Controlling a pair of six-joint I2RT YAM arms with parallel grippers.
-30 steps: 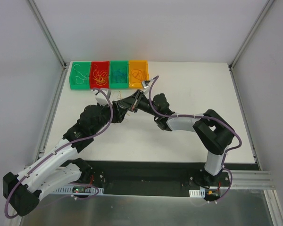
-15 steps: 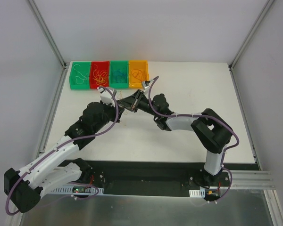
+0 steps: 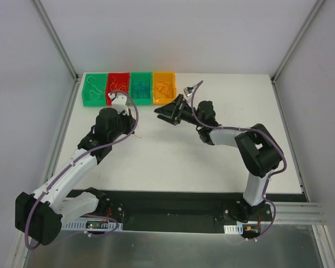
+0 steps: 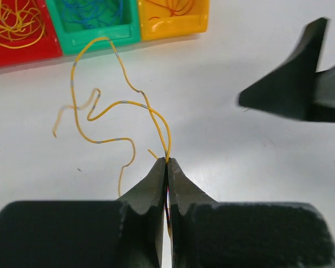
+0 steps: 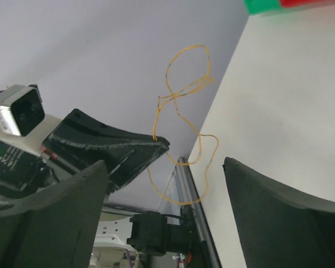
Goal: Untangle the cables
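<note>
The top camera sits high up at the near side and looks down on the whole table [image 3: 212, 162] from far away; the left wrist camera sits very near the left gripper [image 4: 167, 163] and looks toward the far bins [image 4: 95, 40]; the right wrist camera is tilted and looks left, close up; both wrist views share the yellow cable [image 4: 118, 103] and the left gripper.

The left arm [image 3: 72, 170] and right arm [image 3: 226, 135] have white shells, black joints, purple cables [image 3: 135, 120] and matte black jaws.
</note>
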